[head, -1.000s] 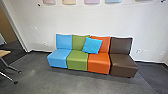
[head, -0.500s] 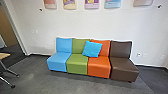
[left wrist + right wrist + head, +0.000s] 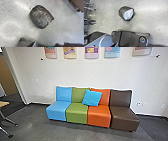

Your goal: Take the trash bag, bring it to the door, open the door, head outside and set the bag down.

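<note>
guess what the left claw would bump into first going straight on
Likely the dark trash bag on the grey floor, going by the left wrist view, though depth and exact aim are unclear.

The head view has five posters (image 3: 91,52), two dark wall fixings (image 3: 157,56), four seats (image 3: 77,113), one each in blue, green, orange and brown, one cushion (image 3: 92,97) and one table (image 3: 3,103), while each wrist view has one trash bag (image 3: 41,16).

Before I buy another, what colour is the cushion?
The cushion is bright blue; best in head view.
</note>
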Controlling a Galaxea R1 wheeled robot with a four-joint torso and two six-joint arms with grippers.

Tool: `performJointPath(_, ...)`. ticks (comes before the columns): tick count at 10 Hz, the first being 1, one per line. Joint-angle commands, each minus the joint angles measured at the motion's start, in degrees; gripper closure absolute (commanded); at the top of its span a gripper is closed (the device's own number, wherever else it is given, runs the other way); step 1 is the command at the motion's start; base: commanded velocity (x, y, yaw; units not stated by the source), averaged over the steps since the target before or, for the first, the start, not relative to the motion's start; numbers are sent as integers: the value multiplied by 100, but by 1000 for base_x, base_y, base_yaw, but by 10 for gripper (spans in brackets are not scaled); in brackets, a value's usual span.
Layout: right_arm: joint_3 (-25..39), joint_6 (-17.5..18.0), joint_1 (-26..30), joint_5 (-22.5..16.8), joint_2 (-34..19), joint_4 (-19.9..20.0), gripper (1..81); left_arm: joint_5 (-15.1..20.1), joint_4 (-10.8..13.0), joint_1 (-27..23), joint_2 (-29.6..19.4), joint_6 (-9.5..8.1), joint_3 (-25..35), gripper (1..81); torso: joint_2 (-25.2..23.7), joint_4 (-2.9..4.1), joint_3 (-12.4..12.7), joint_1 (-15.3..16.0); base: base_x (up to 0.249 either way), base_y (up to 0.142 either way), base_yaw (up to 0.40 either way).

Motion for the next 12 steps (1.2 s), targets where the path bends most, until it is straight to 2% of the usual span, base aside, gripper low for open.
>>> performJointPath(1, 221, -4, 452, -290, -496, 145, 10, 668, -109, -746, -236, 11, 2, 10, -564, 0, -429, 363, 0, 0, 0)
performJointPath(4, 317, -4, 680, -290, -655, 206, 10, 739, -101, -808, -236, 11, -103, 10, -1152, 0, -881, 737, 0, 0, 0)
performJointPath(6, 388, -4, 786, -317, -716, 232, 10, 791, -118, -922, -88, 11, -445, 10, -1552, 0, -1212, 990, 0, 0, 0)
performJointPath(8, 467, -4, 786, -317, -769, 233, 10, 1018, -127, -1115, 114, 11, -830, 10, -1933, 0, -1527, 1233, 0, 0, 0)
performJointPath(9, 511, -4, 769, -317, -795, 233, 10, 1081, -152, -1212, 202, 11, -937, 10, -2134, 0, -1204, 1362, 0, 0, 0)
performJointPath(10, 537, -4, 769, -316, -813, 233, 10, 1116, -223, -1308, 256, 11, -930, 10, -2862, 0, -1337, 1829, 0, 0, 0)
performJointPath(11, 573, -4, 769, -308, -831, 242, 10, 1240, -259, -1414, 335, 11, -929, 10, -2409, 0, -1396, 1550, 0, 0, 0)
performJointPath(12, 608, 5, 769, -308, -831, 250, 10, 1284, -355, -1476, 405, 11, -947, 10, -2573, 0, -1447, 1650, 0, 0, 0)
